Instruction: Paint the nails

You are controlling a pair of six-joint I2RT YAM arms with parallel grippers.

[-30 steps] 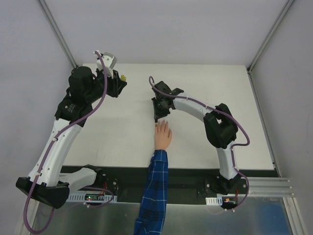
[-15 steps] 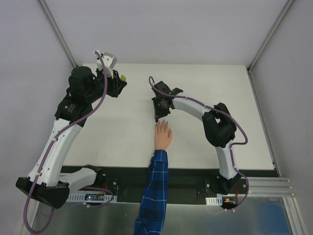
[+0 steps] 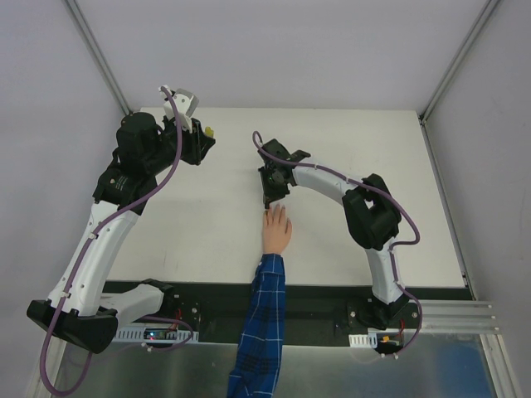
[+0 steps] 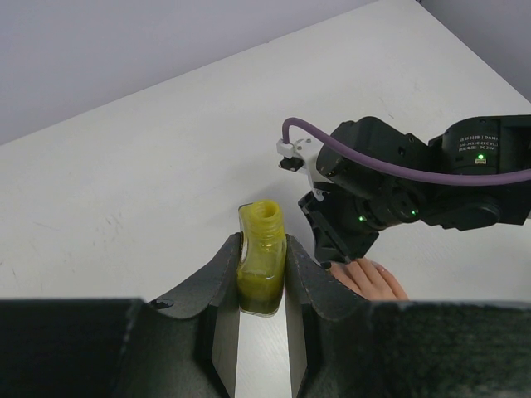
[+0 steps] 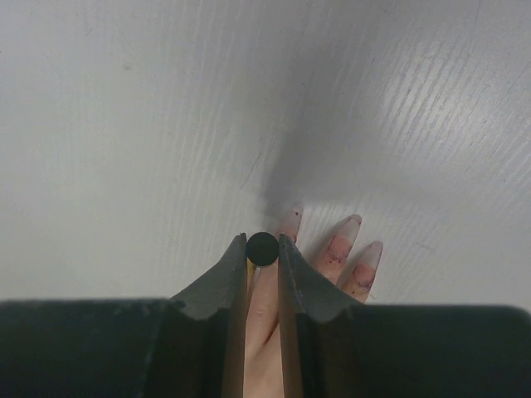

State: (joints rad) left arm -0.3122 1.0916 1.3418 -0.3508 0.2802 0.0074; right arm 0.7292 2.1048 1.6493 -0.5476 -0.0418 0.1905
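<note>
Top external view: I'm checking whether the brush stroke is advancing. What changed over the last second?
The right arm's elbow shifted slightly left; the right gripper barely moved, jaws shut on the black cap over the mannequin hand. Nothing taken or released. The left gripper holds the polish bottle as before; the hand is unmoved.

Probably a robotics lab test cell: a bare white tabletop (image 3: pixel 207 215) fills mid-frame, boxed in by plain grey wall panels (image 3: pixel 282 50) and aluminium frame rails (image 3: pixel 98 54) at upper left and right, with the left arm (image 3: pixel 99 240) and right arm (image 3: pixel 373 220) bolted along the bottom edge.
</note>
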